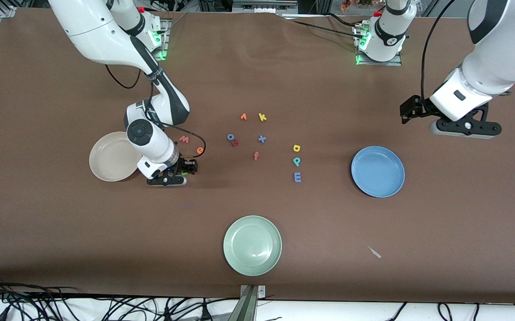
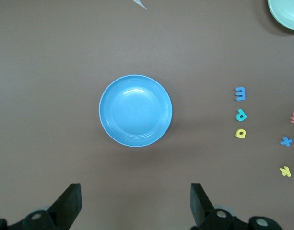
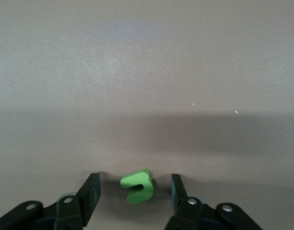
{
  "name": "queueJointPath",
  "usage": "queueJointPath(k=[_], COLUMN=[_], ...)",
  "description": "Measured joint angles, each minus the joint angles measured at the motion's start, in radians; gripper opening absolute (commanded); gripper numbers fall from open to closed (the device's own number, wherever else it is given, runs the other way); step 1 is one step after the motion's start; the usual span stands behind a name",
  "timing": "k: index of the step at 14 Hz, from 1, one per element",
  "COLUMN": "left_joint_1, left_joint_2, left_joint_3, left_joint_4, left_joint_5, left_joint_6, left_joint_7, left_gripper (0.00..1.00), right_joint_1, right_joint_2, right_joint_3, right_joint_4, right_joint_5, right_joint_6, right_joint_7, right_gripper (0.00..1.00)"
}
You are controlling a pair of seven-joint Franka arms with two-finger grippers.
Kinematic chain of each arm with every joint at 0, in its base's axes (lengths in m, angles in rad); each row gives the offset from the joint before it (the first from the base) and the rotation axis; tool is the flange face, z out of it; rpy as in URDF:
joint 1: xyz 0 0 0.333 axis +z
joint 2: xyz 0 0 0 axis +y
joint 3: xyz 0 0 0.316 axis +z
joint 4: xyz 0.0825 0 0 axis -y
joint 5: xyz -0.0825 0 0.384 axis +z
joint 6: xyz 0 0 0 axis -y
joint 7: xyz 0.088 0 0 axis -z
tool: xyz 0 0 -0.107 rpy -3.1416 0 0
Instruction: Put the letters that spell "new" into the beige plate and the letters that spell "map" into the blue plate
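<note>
While left claw waits open over counter, right claw brackets green n, gaps both sides.

pale green plate, yellow k, pink-red f, blue o

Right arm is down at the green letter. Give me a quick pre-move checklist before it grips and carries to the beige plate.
1. Small green foam letter n sits between the right gripper fingers: ok.
2. Fingers touching the letter: not ok, gaps show on both sides.
3. Round cream-beige plate beside the right gripper holds nothing: ok.
4. Orange foam letter e and pink-red foam letter w lie apart from the gripper, on the table: ok.
5. Left gripper waits open over the table near the round blue plate, away from the drop path: ok.
6. Letter lifted off the table: not ok, not yet.
</note>
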Motion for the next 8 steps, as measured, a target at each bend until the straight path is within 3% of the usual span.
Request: queueJointPath(k=[2,7,8], left_joint_1=[-0.002,-0.022,-0.043], left_joint_2=[0.021,0.2,0.238], left_joint_3=[-0.026,-0.109,-0.113], left_joint_4=[0.0,-0.003,-0.003], left_joint_5=[-0.012,-0.058,-0.058], left_joint_6=[0.006,0.178,0.213], left_joint_7=[0.0,-0.069,-0.099], left_gripper=[1.0,1.0,1.0], right_joint_1=[0.009,0.012,0.012], right_joint_2=[0.0,-0.001,-0.002], right_joint_3=[0.0,-0.002,-0.003], right_joint_4=[0.001,0.005,0.005], right_joint_5=[0.0,0.0,0.0], right_joint_6=[0.0,-0.002,-0.002], right_joint_7=[0.015,0.02,0.02], right_gripper=[0.53,0.2,0.19])
